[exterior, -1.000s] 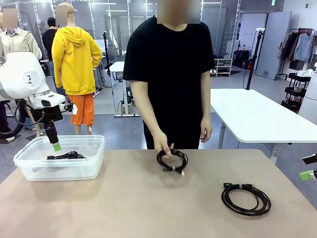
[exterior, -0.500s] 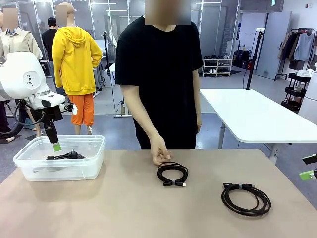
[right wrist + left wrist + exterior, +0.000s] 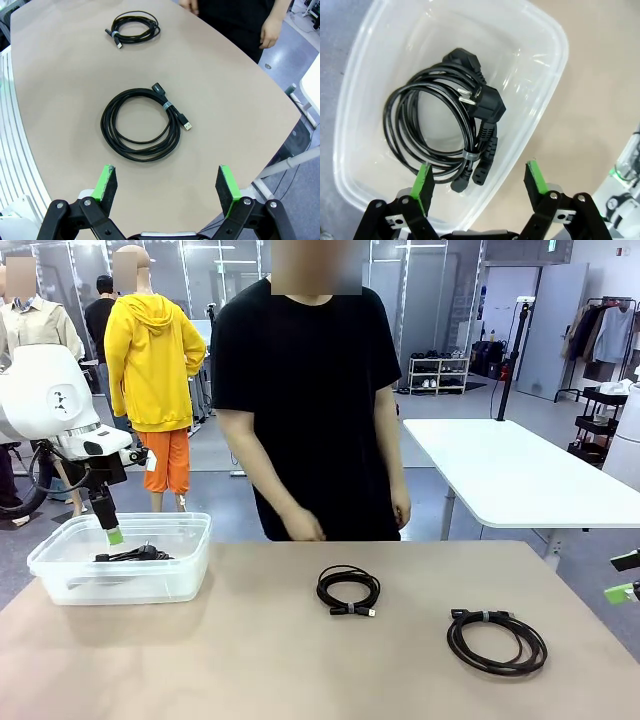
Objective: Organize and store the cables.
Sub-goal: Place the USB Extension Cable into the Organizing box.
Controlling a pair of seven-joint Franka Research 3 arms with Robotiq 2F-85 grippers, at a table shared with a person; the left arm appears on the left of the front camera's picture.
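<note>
Larger cable [image 3: 497,640] lies coiled flat toward the table's [image 3: 250,660] right edge, nearest the right gripper [image 3: 166,187], whose spread, empty jaws face it. Smaller cable [image 3: 348,591] sits mid-table; left gripper [image 3: 480,175], jaws spread, hangs over the bin [image 3: 555,55] holding two power cables [image 3: 487,102].

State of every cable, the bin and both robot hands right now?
Two power cables: coiled, inside the bin.
Bin: open-topped, on the table.
Small cable: coiled, on the table, nobody holding it.
Large cable: coiled, tied, on the table.
Left hand: open, empty, over the bin.
Right hand: open, empty, facing the large cable.
</note>
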